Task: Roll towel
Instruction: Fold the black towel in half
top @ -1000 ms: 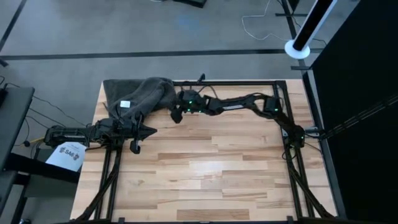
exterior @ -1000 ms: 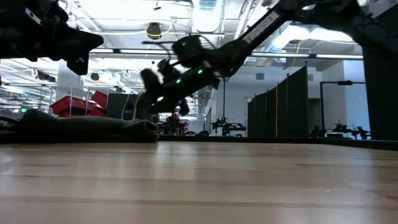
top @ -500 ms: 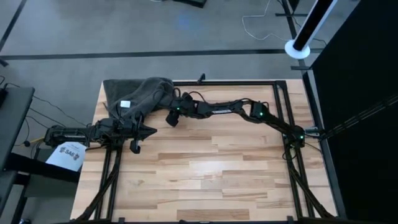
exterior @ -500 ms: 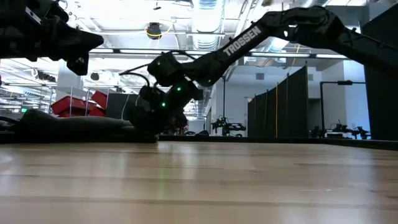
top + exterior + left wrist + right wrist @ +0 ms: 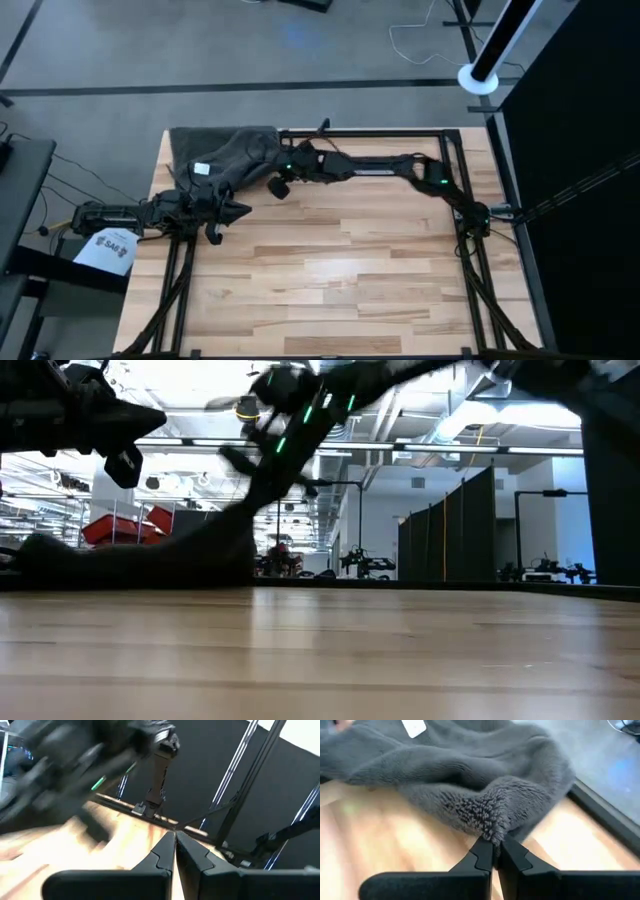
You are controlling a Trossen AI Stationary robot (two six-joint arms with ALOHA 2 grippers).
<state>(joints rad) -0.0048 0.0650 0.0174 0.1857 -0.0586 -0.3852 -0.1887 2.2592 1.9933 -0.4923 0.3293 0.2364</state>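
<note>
Right wrist view: right end effector (image 5: 493, 851) pinches towel (image 5: 470, 775) fold; high view hides grip. Left end effector (image 5: 174, 851) closed, empty.

The table (image 5: 330, 270) is made of light wood boards and fills the middle of the frame, with a dark frame along its top edge. A grey towel (image 5: 225, 155) lies bunched in the table's upper left corner, with a small white label (image 5: 201, 168) on it.

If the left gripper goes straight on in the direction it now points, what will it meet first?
Probably nothing on the table. The left gripper, jaws shut and empty, points across bare wood toward the right arm's base at the far edge. The towel lies off to the side of that line; depth is unclear.
</note>
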